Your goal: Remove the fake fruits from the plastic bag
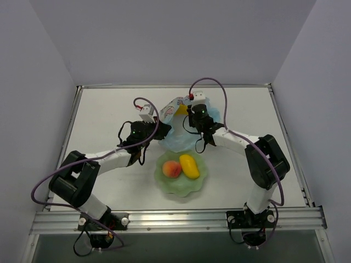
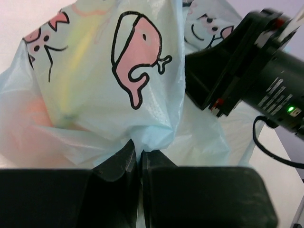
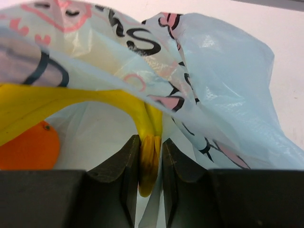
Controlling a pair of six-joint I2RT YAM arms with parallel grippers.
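Our left gripper (image 2: 138, 160) is clenched on a fold of the bag (image 2: 90, 95), which sits just behind the bowl (image 1: 181, 191). Our right gripper (image 3: 151, 156) grasps the banana (image 3: 71, 102) by its end at the bag's mouth, with an orange (image 3: 28, 147) inside. The peach (image 1: 172, 169) and mango (image 1: 190, 166) lie in the bowl.

Part of banana (image 3: 71, 102) under plastic bag (image 3: 228, 71)

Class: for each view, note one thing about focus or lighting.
Top external: even light, faint shadows, all sharp. Left wrist: the plastic bag glows translucent, while the left tool is near-black. Right wrist: the banana is vivid, and the right tool gripping it is dark, its detail lost.
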